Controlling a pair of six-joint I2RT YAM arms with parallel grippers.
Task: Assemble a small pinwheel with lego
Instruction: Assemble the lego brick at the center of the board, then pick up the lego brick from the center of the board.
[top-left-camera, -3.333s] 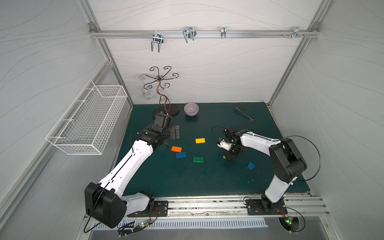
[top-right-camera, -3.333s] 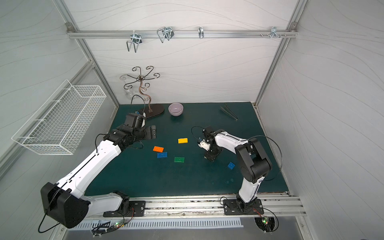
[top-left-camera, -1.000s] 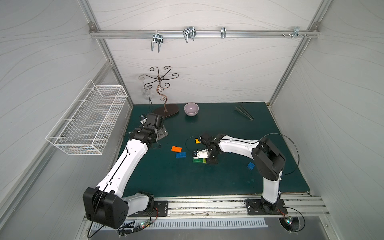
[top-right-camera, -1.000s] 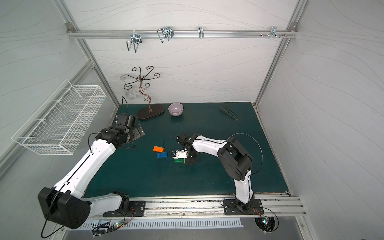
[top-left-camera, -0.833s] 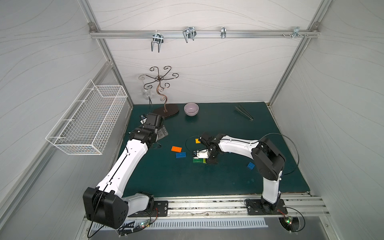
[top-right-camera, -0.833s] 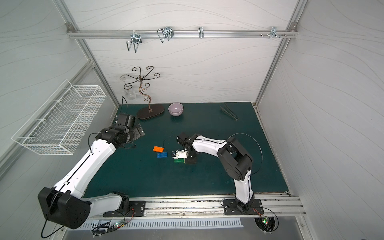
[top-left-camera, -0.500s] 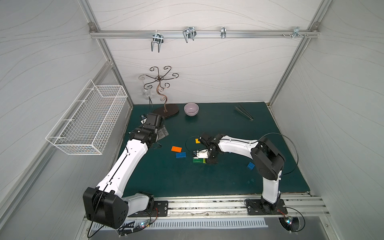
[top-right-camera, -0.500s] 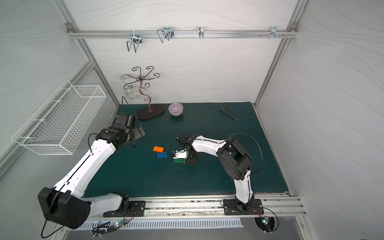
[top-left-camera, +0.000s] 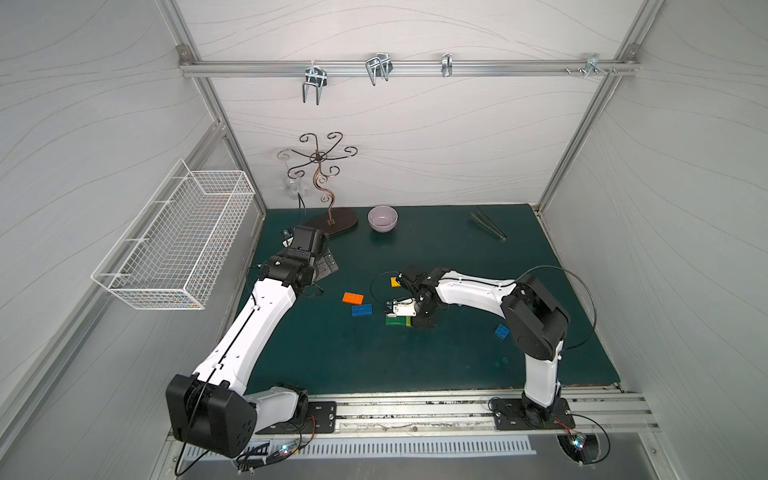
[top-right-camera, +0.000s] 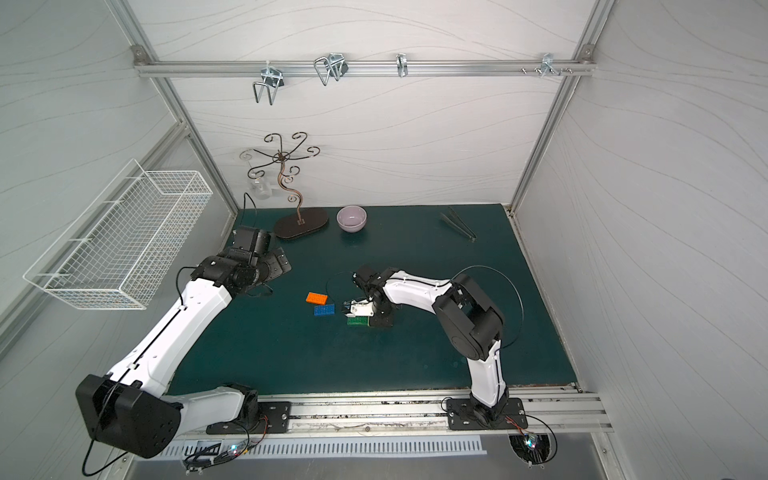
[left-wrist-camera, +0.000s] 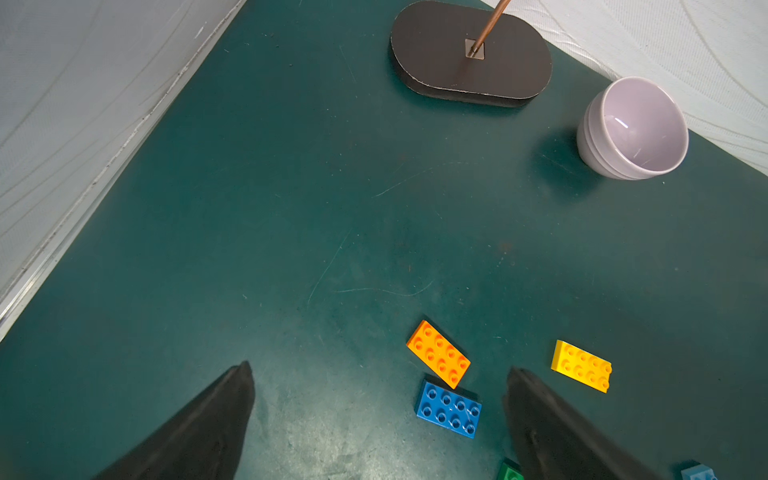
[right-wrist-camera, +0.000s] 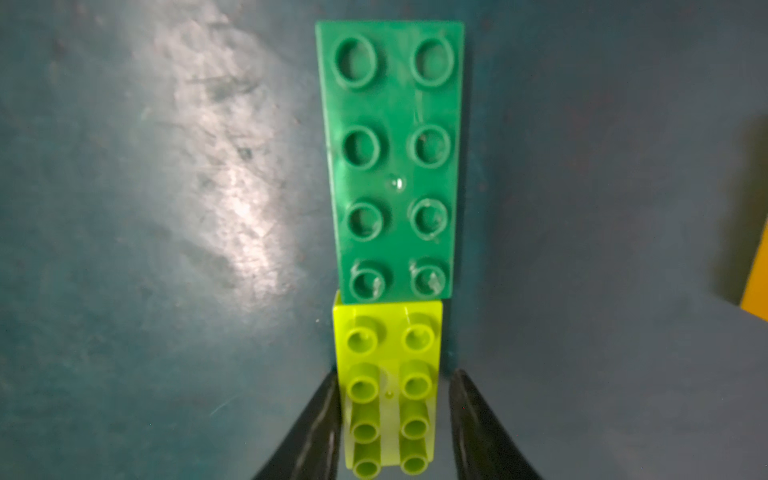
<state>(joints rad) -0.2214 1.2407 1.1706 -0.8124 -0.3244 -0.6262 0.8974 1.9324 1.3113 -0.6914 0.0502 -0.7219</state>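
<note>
No pinwheel is in view; the lego lies as separate bricks on the green mat. A lime brick (right-wrist-camera: 388, 374) lies end to end against a dark green brick (right-wrist-camera: 392, 158), seen in the right wrist view. My right gripper (right-wrist-camera: 395, 376) points down over the lime brick (top-left-camera: 408, 321), jaws open at its two sides: one finger (right-wrist-camera: 324, 415) touches it, the other stands just clear. Orange (top-left-camera: 353, 297), blue (top-left-camera: 362, 310) and yellow (top-left-camera: 395, 282) bricks lie near. My left gripper (left-wrist-camera: 379, 369) hangs open and empty, back left of them.
A small blue brick (top-left-camera: 502, 331) lies alone to the right. A pale bowl (top-left-camera: 382, 219), the dark base of a wire stand (top-left-camera: 332, 219) and metal tongs (top-left-camera: 488, 224) sit along the back. A white wire basket (top-left-camera: 174, 241) hangs on the left wall.
The right arm brought the lime brick left to the dark green brick, and its jaws have since widened. The left arm drew back to the left, then stayed still.
</note>
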